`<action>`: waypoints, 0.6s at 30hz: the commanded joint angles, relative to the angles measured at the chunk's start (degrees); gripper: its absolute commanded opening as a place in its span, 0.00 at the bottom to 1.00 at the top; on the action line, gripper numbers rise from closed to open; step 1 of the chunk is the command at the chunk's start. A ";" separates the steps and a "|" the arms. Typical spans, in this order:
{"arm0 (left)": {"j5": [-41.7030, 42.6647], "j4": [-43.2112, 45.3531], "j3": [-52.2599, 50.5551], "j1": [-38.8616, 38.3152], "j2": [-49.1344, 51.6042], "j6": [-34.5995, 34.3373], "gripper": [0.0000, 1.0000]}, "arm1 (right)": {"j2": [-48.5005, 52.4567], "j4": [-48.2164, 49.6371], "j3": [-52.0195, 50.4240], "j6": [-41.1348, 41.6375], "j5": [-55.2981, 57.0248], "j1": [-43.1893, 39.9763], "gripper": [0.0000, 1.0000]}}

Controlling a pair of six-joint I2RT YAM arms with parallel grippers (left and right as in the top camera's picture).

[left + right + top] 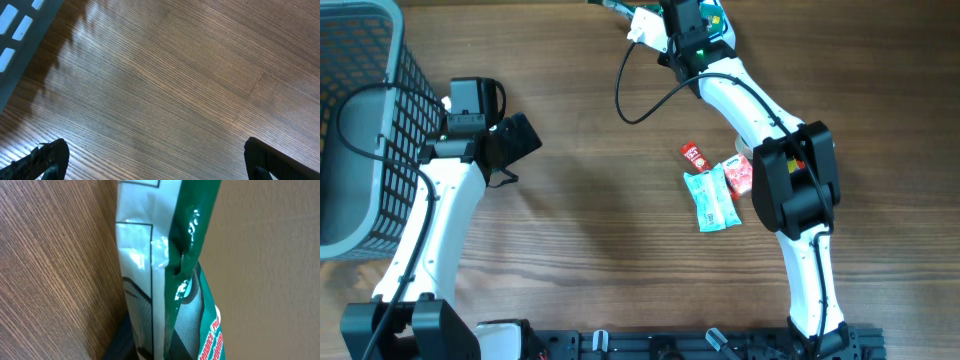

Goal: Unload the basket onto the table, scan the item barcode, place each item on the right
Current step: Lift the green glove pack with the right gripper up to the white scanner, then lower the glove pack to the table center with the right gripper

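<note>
The right tool (682, 14) sits at the far edge of the worktop (580, 220), its arm stretched up from the near edge; its jaws are pinched almost together on a green and white packet (172, 280). In the right wrist view the packet fills the middle of the frame edge-on, its white face with black printed lines turned towards the wood and its glossy green seam creased; red lettering shows at the bottom of the green side. Behind the packet on the right is a plain tan surface; what it is cannot be told.

The left tool (520, 140) hangs over bare wood on the left side with its jaws spread wide and nothing between them; in the left wrist view its two dark fingertips (50, 159) stand at opposite lower corners. A grey mesh basket (350, 60) stands just beside the left arm, at the left edge of the worktop.

Near the right arm's elbow lie a small red sachet (693, 153), a teal pouch (712, 198) and a red and white pack (740, 177), close together; the pack is partly hidden under the arm. A black cable (625, 95) loops over the wood below the right tool.
</note>
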 commanded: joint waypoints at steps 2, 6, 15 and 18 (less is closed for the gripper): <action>-0.74 0.15 0.39 0.35 0.35 0.26 1.00 | 1.01 -0.07 0.59 1.16 0.00 -1.46 0.05; -0.74 0.15 0.39 0.35 0.35 0.26 1.00 | 0.96 -0.24 0.59 4.31 -2.25 -2.38 0.04; -0.74 0.15 0.39 0.35 0.35 0.26 1.00 | -11.80 -4.50 0.59 15.10 -2.93 -0.70 0.04; -0.74 0.15 0.39 0.35 0.35 0.26 1.00 | -20.13 -17.18 0.59 30.84 -12.44 -0.70 0.05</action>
